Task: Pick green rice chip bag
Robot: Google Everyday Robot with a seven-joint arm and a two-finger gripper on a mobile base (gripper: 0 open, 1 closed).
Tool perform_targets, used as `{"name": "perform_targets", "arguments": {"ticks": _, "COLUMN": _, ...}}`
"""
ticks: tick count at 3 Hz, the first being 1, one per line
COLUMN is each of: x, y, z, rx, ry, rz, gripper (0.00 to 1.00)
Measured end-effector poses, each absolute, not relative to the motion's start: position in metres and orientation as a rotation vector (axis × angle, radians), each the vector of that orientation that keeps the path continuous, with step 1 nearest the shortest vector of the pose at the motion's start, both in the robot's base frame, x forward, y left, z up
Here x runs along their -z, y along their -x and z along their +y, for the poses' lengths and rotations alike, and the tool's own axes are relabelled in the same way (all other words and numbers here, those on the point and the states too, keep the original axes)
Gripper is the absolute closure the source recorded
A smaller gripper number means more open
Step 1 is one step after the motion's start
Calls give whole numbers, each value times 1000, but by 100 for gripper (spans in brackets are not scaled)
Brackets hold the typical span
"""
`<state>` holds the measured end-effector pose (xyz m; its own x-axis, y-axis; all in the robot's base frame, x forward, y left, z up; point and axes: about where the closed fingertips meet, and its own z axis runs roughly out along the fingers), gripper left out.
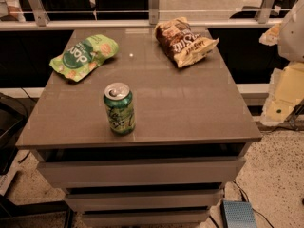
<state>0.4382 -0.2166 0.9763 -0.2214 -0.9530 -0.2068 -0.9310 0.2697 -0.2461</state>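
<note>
The green rice chip bag [84, 57] lies flat at the back left of the brown table top [190, 103]. It is light green with a dark green round logo and white lettering. My gripper [284, 95] shows as a pale shape at the right edge of the view. It is off the table's right side, far from the bag and touching nothing on the table.
A green soda can [119, 109] stands upright near the table's front left. A brown-and-cream chip bag [184, 42] lies at the back right. A railing [152, 23] runs behind the table. Drawers [142, 172] sit below the top. A blue-grey box [237, 215] is on the floor.
</note>
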Motion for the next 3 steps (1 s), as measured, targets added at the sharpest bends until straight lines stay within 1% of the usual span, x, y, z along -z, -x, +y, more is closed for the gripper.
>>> {"name": "perform_targets", "arguments": {"ticks": 2, "x": -976, "y": -448, "z": -209, "rx": 97, "ry": 1739, "rz": 2164, "gripper": 0}}
{"name": "perform_targets", "arguments": {"ticks": 3, "x": -972, "y": -486, "z": -181, "rx": 65, "ry": 1784, "rz": 1970, "gripper": 0}}
